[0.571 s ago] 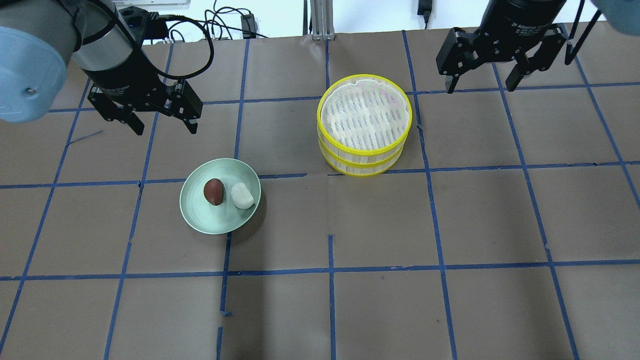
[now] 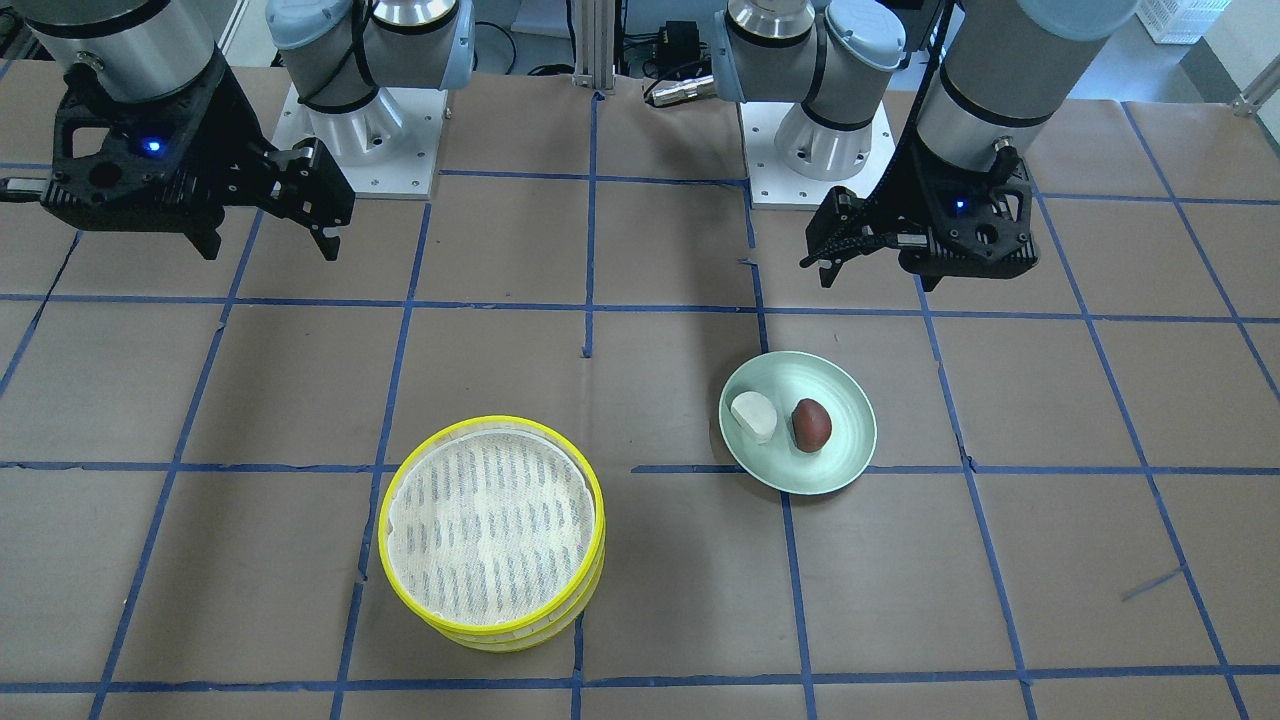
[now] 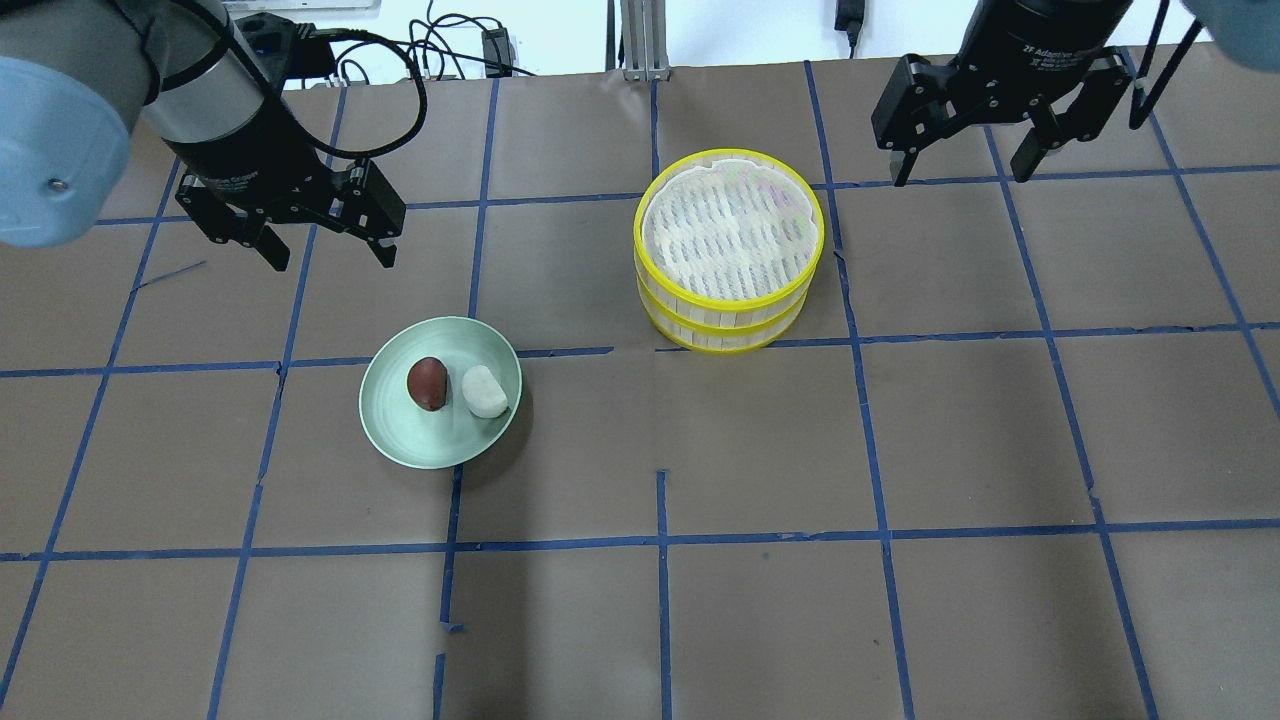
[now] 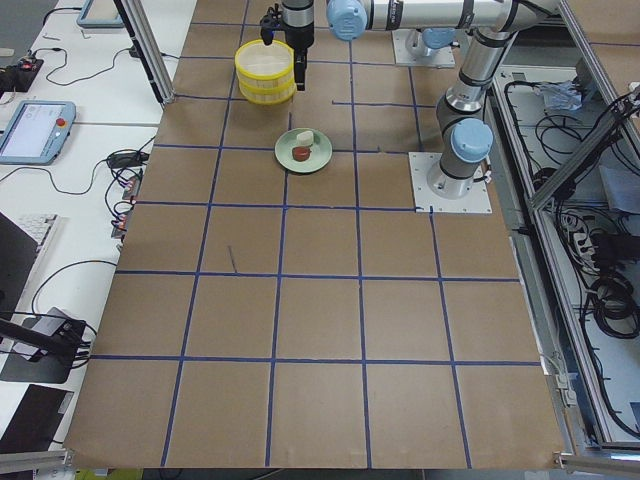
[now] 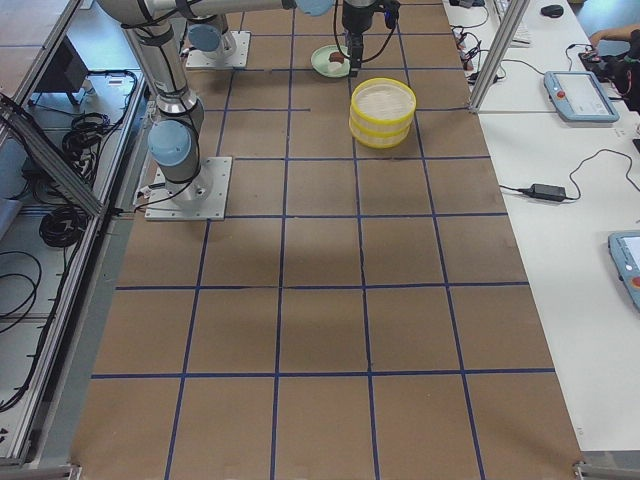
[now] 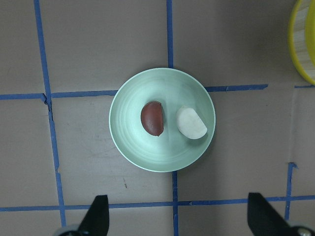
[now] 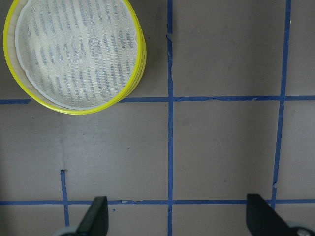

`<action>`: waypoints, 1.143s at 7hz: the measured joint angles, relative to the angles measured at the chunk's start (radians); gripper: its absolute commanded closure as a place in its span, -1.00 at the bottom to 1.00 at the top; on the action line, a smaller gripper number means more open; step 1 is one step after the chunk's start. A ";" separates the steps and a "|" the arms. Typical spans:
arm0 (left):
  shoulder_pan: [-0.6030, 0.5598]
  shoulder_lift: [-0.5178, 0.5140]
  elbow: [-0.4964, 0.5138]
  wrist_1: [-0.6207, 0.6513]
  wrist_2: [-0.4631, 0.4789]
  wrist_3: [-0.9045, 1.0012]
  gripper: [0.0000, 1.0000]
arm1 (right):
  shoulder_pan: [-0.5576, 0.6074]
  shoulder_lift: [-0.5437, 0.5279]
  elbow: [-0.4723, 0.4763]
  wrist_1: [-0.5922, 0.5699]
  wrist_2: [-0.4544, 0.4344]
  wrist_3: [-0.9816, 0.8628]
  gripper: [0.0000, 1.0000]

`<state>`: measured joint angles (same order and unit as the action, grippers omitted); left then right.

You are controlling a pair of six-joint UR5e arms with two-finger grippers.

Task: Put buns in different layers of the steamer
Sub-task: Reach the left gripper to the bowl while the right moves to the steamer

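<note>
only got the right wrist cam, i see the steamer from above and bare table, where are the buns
Observer: The dark bun and the white bun lie side by side on a pale green plate, to the robot's left of the steamer.
Operator: left gripper got one yet
Observer: No, the left gripper is open and empty, hanging in the air apart from the plate.
Operator: is the steamer one tray or two, cant tell from the top
Observer: Two: the upper tray sits stacked on the lower tray.
</note>
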<state>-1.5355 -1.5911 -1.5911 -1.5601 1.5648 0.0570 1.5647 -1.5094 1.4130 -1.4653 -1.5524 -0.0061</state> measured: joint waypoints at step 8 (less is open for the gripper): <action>-0.020 -0.151 -0.191 0.306 -0.073 -0.036 -1.00 | 0.001 0.019 0.017 -0.019 0.000 0.008 -1.00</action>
<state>-1.5552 -1.7421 -1.7823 -1.2537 1.4916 0.0212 1.5655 -1.4904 1.4296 -1.4841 -1.5528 0.0022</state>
